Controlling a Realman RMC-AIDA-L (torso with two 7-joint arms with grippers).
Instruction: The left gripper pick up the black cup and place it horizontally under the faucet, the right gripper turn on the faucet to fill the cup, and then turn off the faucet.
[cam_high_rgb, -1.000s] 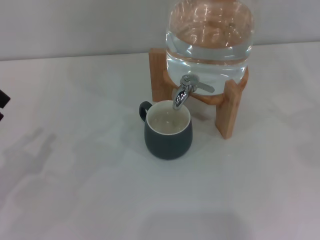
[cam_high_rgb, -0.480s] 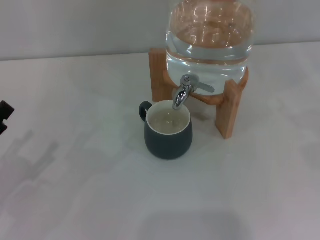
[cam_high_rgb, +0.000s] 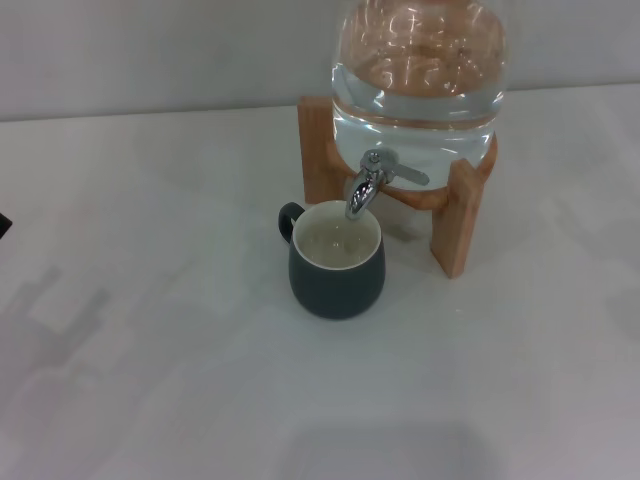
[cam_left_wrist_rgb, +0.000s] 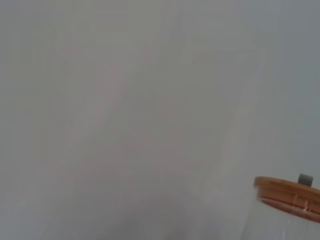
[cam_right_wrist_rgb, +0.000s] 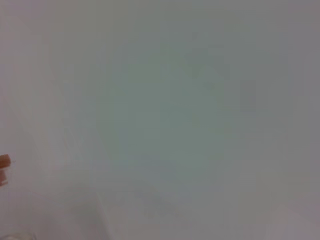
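Under the spout: our black cup (cam_high_rgb: 337, 262) stands upright on the white table (cam_high_rgb: 160, 350), handle toward our left, cream inside showing.
Faucet: the faucet (cam_high_rgb: 372, 182) juts from the glass jar (cam_high_rgb: 420, 75) on its wooden stand (cam_high_rgb: 455, 215), mouth just over the cup's rim.
Left gripper: a dark sliver at the head view's left edge (cam_high_rgb: 3, 226); it is open, and it holds nothing we can see.
Right gripper: out of our sight.
Left wrist view: only the jar's orange lid (cam_left_wrist_rgb: 287, 196).

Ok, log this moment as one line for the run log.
black cup: upright on table, under faucet spout | left gripper: at far left edge, away from cup | right gripper: not in view
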